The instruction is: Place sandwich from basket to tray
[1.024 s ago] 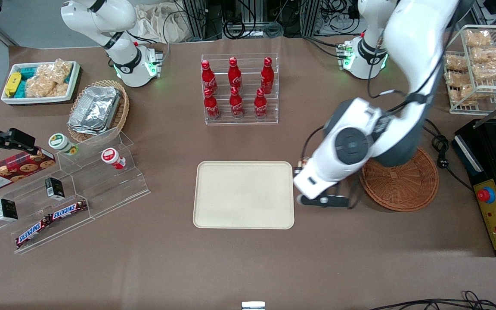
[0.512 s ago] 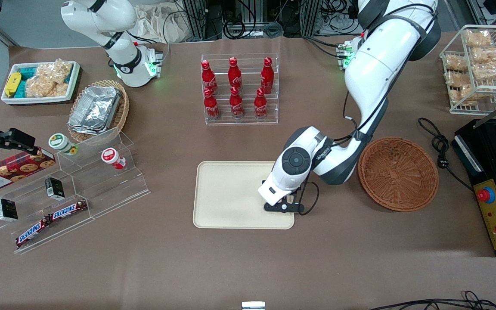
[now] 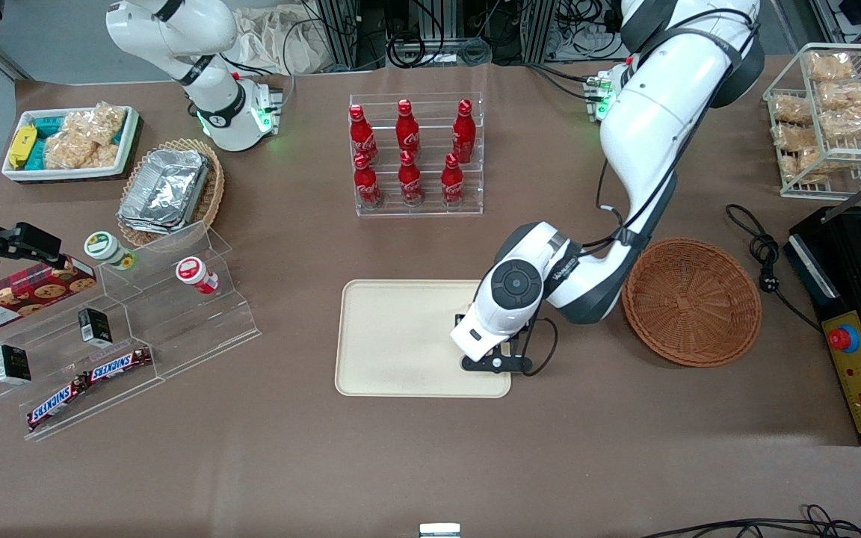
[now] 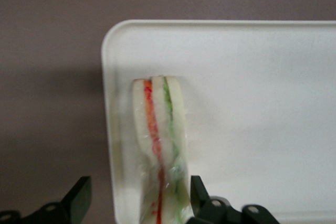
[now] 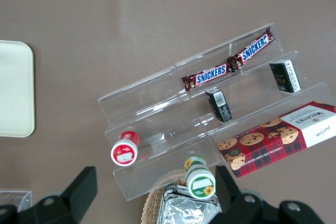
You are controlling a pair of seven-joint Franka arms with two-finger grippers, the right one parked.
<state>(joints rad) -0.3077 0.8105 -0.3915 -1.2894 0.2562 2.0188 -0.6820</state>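
— What is seen of the setting?

— A brown worktop [image 3: 430,463] is shown, crowded with goods. A clear rack with six red bottles [image 3: 408,153] is placed farther from the front camera than the tray [image 3: 393,340]. Toward the parked arm's end, a clear stepped shelf [image 3: 139,329] is set out with chocolate bars [image 3: 90,381], two small jars and a box of cookies [image 3: 19,295]; a lighter wicker basket with foil trays [image 3: 169,190] and a white bin of snacks [image 3: 72,142] are found there too.

— And the tool?

— The tool [image 4: 139,203] is held low over the tray's end nearest the round basket [image 3: 692,299]. Its two black fingers [image 4: 79,198] are spread wide apart, one over the worktop just off the tray's rim and one over the tray itself. Nothing is gripped; a gap is visible between the finger off the tray and the sandwich [image 4: 160,150].

— Where is the sandwich, then?

— It is lying on the tray, close to a rounded corner and alongside the rim, between the open fingers. Pale bread is seen under clear wrap, with an orange-red stripe and a green stripe running along it. In the front view it is hidden by the arm's wrist.

— And the round basket?

— It is seen beside the tray, toward the working arm's end, with no goods in it.
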